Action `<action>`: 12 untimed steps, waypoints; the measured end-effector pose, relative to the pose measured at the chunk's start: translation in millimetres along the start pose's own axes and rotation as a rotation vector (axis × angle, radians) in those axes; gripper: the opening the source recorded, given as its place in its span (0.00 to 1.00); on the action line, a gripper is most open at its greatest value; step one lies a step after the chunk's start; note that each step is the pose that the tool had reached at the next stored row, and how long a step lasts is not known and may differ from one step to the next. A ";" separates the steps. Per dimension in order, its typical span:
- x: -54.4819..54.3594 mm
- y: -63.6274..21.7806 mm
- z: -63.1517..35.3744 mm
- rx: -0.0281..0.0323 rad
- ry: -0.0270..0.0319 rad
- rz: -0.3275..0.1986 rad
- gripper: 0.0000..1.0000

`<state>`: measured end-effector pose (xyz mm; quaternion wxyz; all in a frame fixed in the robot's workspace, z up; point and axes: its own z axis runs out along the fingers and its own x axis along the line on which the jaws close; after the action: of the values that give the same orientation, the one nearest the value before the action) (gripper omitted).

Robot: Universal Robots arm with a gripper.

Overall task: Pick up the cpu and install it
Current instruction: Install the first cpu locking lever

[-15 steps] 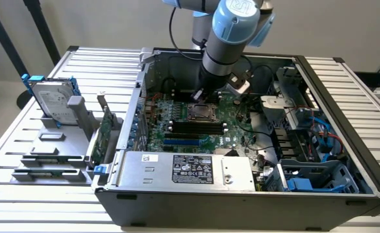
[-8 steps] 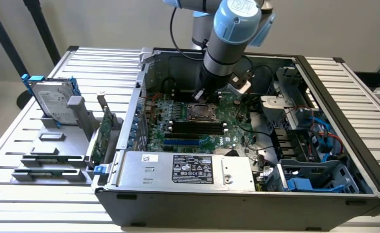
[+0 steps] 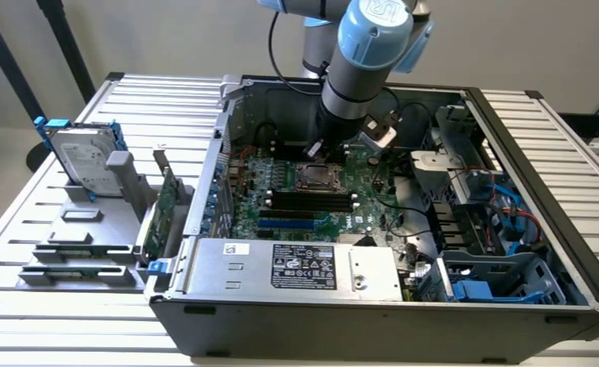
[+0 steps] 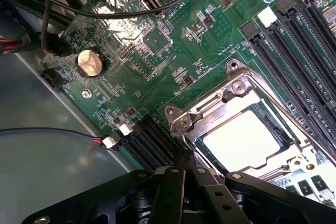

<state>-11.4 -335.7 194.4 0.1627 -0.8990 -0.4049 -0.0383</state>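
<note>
The arm [image 3: 366,53] is a stout round tube in grey metal, capped with light blue plastic covers at its joints; the nearest cap carries a pale logo, partly cut off by the picture's edge. Below the tube sits a dark, nearly black wrist section. A thin black cable loops off the arm's side above that section. Beside the wrist hangs a small white-and-black block, possibly the camera housing. The gripper [image 4: 181,169] is matt black, built of flat linkage bars joined by small silver screws and round pivot pins, tapering to narrow black fingers [image 4: 178,163] pressed together at the tip.
</note>
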 end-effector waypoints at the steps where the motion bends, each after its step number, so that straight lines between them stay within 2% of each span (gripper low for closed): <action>1: 0.0 0.0 0.0 0.0000 0.0000 0.000 0.11; 12: 1.3 1.5 -0.2 -0.0003 -0.0002 0.000 0.11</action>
<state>-9.4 -335.8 194.4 0.1625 -0.8990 -0.4049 -0.0382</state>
